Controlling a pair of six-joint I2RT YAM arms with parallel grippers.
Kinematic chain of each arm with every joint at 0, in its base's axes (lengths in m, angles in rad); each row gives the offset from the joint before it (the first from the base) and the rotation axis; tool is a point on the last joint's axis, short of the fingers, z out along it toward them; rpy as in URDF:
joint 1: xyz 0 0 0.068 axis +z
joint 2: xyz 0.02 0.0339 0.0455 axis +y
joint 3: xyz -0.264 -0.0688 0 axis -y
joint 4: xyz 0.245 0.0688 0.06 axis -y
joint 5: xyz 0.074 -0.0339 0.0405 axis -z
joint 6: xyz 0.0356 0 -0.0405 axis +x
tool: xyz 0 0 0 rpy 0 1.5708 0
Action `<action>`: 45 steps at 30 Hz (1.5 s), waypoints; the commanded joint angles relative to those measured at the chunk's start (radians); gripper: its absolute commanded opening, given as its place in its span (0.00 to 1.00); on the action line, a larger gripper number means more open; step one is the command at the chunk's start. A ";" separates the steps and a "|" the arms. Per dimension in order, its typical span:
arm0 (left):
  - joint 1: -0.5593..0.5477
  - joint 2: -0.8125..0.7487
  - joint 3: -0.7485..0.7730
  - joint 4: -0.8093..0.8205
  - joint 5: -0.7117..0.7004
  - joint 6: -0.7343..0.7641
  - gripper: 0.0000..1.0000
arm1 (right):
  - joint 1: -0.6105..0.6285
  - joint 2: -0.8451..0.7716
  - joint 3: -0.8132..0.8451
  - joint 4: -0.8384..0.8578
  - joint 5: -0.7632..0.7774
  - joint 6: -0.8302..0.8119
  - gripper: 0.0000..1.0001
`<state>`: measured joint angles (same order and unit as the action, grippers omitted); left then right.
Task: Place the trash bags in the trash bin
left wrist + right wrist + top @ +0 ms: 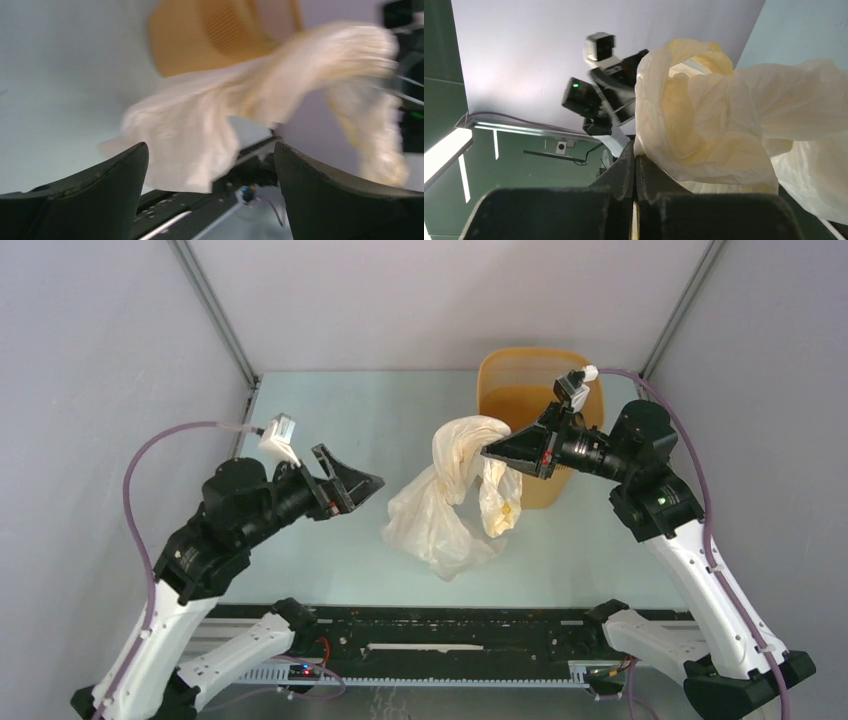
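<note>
The orange-tan mesh trash bin (530, 380) stands at the back right of the table; it also shows in the left wrist view (220, 35). A pale cream trash bag (440, 510) hangs crumpled in front of the bin, its lower part in the air above the table. My right gripper (490, 450) is shut on the bag's upper fold and holds it up beside the bin's near-left wall; the bag takes up much of the right half of the right wrist view (714, 125). My left gripper (375, 483) is open and empty, just left of the bag (210, 125), not touching it.
Grey enclosure walls with metal corner posts (215, 310) close in the pale green table (330, 410). A black rail (450, 635) runs along the near edge between the arm bases.
</note>
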<state>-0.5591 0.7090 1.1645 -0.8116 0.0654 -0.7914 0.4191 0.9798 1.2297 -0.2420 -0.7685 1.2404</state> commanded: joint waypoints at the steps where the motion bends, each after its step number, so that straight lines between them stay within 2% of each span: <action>1: -0.161 0.134 0.220 0.140 0.080 -0.004 1.00 | 0.035 -0.014 0.001 0.028 0.024 -0.002 0.00; 5: -0.290 0.296 0.313 0.143 0.043 0.020 0.99 | 0.065 -0.006 0.000 0.032 0.050 -0.009 0.00; 10: -0.283 0.399 0.337 0.074 -0.105 0.035 0.99 | 0.090 0.005 0.001 0.064 0.082 0.022 0.00; 12: -0.235 0.422 0.321 0.061 -0.091 0.047 0.94 | 0.094 0.011 0.001 0.079 0.097 0.039 0.00; 13: -0.204 0.430 0.310 0.057 -0.076 0.056 0.89 | 0.098 0.018 0.001 0.087 0.105 0.049 0.00; 14: -0.161 0.434 0.305 0.037 -0.050 0.058 0.79 | 0.102 0.025 0.001 0.090 0.114 0.063 0.00; 15: -0.113 0.435 0.299 0.022 -0.025 0.064 0.65 | 0.112 0.033 0.001 0.093 0.124 0.073 0.00; 17: -0.011 0.424 0.272 0.022 0.034 0.095 0.50 | 0.145 0.038 0.001 0.088 0.167 0.077 0.00; 18: 0.042 0.417 0.259 0.027 0.076 0.110 0.35 | 0.165 0.042 0.001 0.081 0.196 0.079 0.00; 19: 0.089 0.418 0.254 0.029 0.124 0.124 0.24 | 0.190 0.051 0.001 0.081 0.216 0.080 0.00; 22: 0.167 0.419 0.272 0.013 0.209 0.181 0.03 | 0.256 0.084 0.001 0.067 0.252 0.081 0.00; 23: 0.174 0.417 0.281 0.002 0.197 0.205 0.01 | 0.271 0.091 0.001 0.056 0.262 0.070 0.00; 28: 0.176 0.379 0.271 -0.099 -0.027 0.220 0.00 | 0.247 0.126 0.001 -0.056 0.224 -0.044 0.00; 30: 0.176 0.368 0.268 -0.123 -0.062 0.217 0.00 | 0.243 0.134 0.016 -0.154 0.208 -0.143 0.01; 32: 0.177 0.365 0.278 -0.137 -0.061 0.216 0.00 | 0.277 0.129 0.045 -0.277 0.249 -0.313 0.04; 35: 0.177 0.368 0.308 -0.121 0.005 0.208 0.00 | 0.344 0.145 0.066 -0.443 0.338 -0.477 0.08; 40: 0.220 0.408 0.338 -0.003 0.183 0.101 0.00 | 0.471 0.246 0.082 -0.537 0.395 -0.641 0.10; 45: 0.261 0.448 0.335 0.197 0.358 -0.042 0.00 | 0.486 0.298 0.149 -0.634 0.498 -0.782 0.21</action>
<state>-0.3302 1.1362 1.4502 -0.8200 0.2420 -0.6998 0.9047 1.2625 1.2957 -0.7486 -0.3912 0.6476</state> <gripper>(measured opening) 0.005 0.165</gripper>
